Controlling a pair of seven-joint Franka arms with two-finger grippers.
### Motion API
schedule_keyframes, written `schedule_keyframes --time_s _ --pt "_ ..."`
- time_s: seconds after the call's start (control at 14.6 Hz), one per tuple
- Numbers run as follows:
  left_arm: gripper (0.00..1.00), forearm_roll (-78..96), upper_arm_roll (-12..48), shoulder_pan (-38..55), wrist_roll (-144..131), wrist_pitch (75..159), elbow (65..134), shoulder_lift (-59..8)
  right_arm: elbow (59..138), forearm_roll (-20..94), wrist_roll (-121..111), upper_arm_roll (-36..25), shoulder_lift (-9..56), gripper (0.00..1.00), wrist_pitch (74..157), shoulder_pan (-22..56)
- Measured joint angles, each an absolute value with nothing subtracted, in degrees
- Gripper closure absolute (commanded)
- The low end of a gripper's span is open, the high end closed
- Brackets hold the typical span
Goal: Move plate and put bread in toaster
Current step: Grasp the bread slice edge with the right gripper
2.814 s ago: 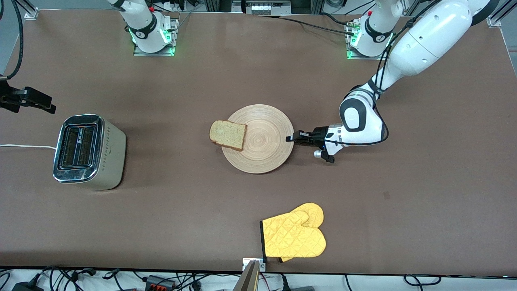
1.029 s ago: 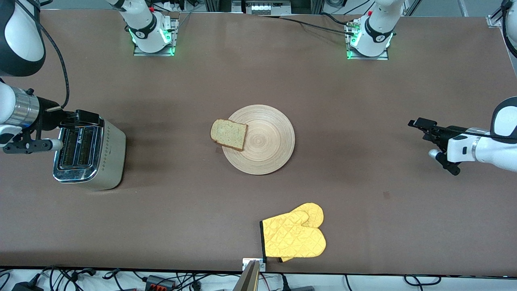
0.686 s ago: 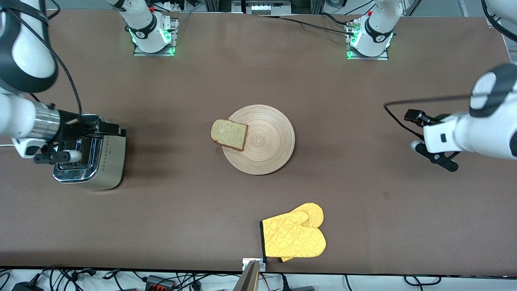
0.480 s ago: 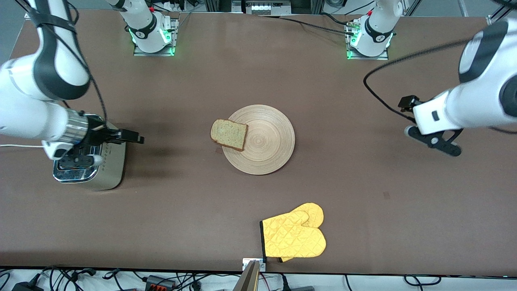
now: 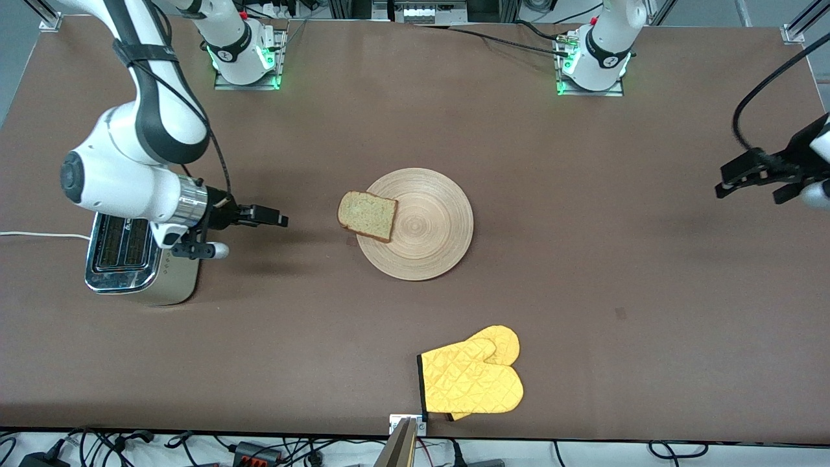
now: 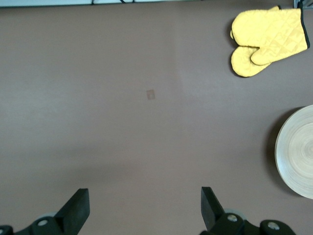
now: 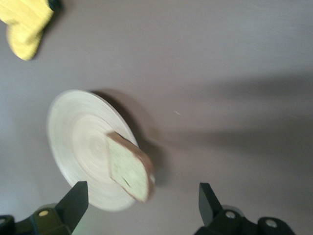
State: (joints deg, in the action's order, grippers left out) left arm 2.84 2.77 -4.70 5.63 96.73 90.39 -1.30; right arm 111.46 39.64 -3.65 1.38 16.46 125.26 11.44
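The light-wood plate [image 5: 421,227] lies mid-table, with the bread [image 5: 367,216] resting on its rim and overhanging toward the right arm's end. The toaster [image 5: 130,272] stands at that end, partly covered by the right arm. My right gripper [image 5: 275,218] hovers open and empty over the bare table between toaster and bread. Its wrist view shows the bread [image 7: 128,166] and plate [image 7: 78,142] ahead of the right gripper [image 7: 142,210]. My left gripper [image 5: 733,176] is open and empty over the table's left-arm end. The left gripper [image 6: 144,210] faces bare table with the plate's rim [image 6: 296,152] off to one side.
A yellow oven mitt [image 5: 472,379] lies near the table's front edge, nearer the camera than the plate; it also shows as the mitt [image 6: 266,39] and the mitt [image 7: 24,24]. The toaster's white cord [image 5: 39,235] runs off the table's end.
My right gripper has swung from beyond the toaster toward the bread. My left arm has pulled away from the plate to the table's left-arm end. Plate and bread have not moved.
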Motion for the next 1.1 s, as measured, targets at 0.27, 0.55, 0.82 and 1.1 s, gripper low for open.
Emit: schedule_keyframes --time_s 0.27,0.55,0.82,1.1 --pt "0.00 0.16 2.39 -0.80 4.57 94.13 95.74 5.86 120.52 52.95 -15.55 1.45 17.61 0.00 138.54 16.53" --pt "0.00 -0.06 1.95 -0.63 4.43 93.01 95.55 4.70 122.05 55.91 -20.81 1.50 20.79 0.00 143.60 21.28" --pt "0.00 -0.06 1.81 -0.63 4.43 93.01 95.28 3.79 124.24 62.59 -27.37 1.38 21.07 0.00 143.93 21.94" --pt "0.00 -0.06 1.87 -0.61 4.42 93.01 95.19 3.77 124.51 64.57 -28.39 1.38 21.12 0.09 143.91 21.95"
